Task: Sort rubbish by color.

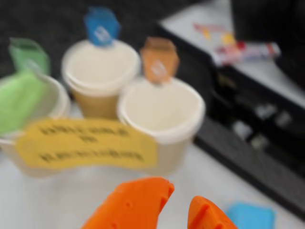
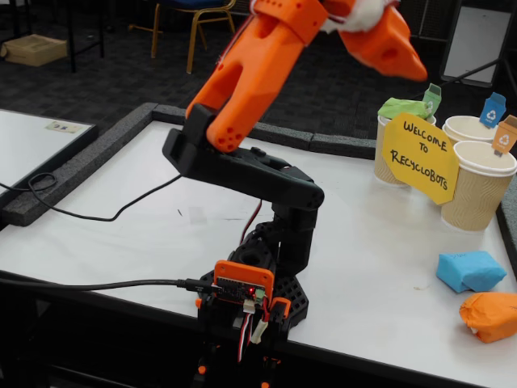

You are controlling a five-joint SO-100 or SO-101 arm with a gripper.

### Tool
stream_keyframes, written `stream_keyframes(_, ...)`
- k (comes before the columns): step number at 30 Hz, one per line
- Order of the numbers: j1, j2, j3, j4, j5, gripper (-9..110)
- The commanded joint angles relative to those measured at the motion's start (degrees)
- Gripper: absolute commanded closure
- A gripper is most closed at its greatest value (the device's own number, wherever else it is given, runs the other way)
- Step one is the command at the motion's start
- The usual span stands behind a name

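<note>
The green lump is sitting inside the cup with the green tag, poking up above the rim at the far right of the fixed view; in the wrist view it is showing as a blurred green mass filling the leftmost cup. The blue lump is lying on the white table near the right edge, in front of the cups, and the orange lump is lying just beside it, closer to the camera. In the wrist view only a corner of the blue lump is peeking in at the bottom right.

The other two cups are standing empty: the one with the blue tag behind, the one with the orange tag to the right, all three clustered closely. The yellow sign is leaning across their fronts.

The claw is hanging high above the table, up and to the left of the cups in the fixed view, holding nothing. In the wrist view its two orange fingers are standing apart with a clear gap between them.

The arm's black base is sitting at the table's near edge, with a black cable trailing off to the left.
</note>
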Motion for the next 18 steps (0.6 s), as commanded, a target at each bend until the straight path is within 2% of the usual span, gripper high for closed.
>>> stream_keyframes(1, 6.33, 0.00, 1.58, -3.60, 1.23, 101)
stream_keyframes(12, 24.08, 0.00, 8.88, -8.53, 1.32, 101)
stream_keyframes(18, 28.04, 0.00, 12.39, -8.70, 0.97, 101)
